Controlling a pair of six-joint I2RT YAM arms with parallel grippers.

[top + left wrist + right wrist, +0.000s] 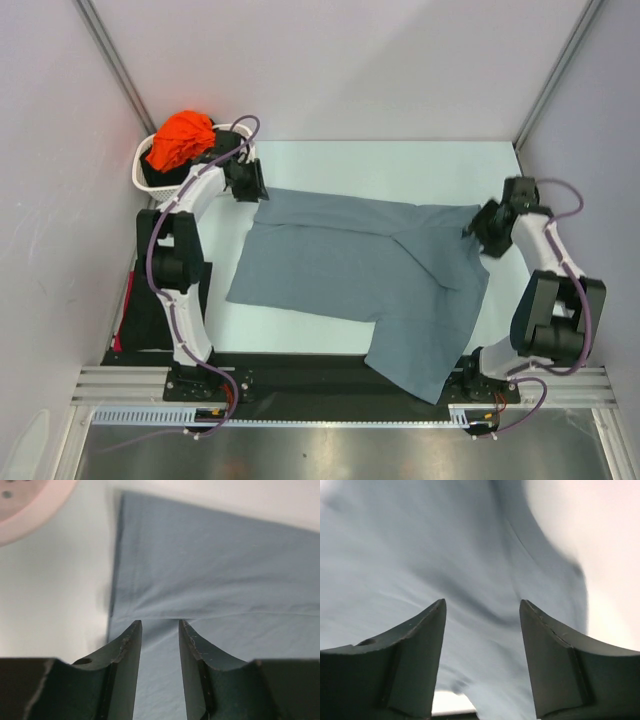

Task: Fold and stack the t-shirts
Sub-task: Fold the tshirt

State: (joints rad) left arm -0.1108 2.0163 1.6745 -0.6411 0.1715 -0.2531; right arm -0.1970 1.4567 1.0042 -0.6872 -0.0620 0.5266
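A grey-blue t-shirt (pixel 350 265) lies spread over the white table (pixel 400 165), partly folded over itself, with its near right part hanging over the front edge. My left gripper (pixel 250 185) is open at the shirt's far left corner; in the left wrist view (pixel 160 622) its jaws stand a little apart just over the cloth (pixel 215 570), beside a fold line. My right gripper (pixel 478 228) is open at the shirt's far right edge; in the right wrist view (pixel 482 602) its jaws stand wide apart above wrinkled cloth (pixel 420 545). An orange-red t-shirt (pixel 182 138) is bunched in the basket.
A white basket (pixel 140 175) stands at the far left corner, its rim showing in the left wrist view (pixel 30 505). A dark object (pixel 140 310) lies left of the left arm. A black strip (pixel 300 365) runs along the front edge. Walls close in on both sides.
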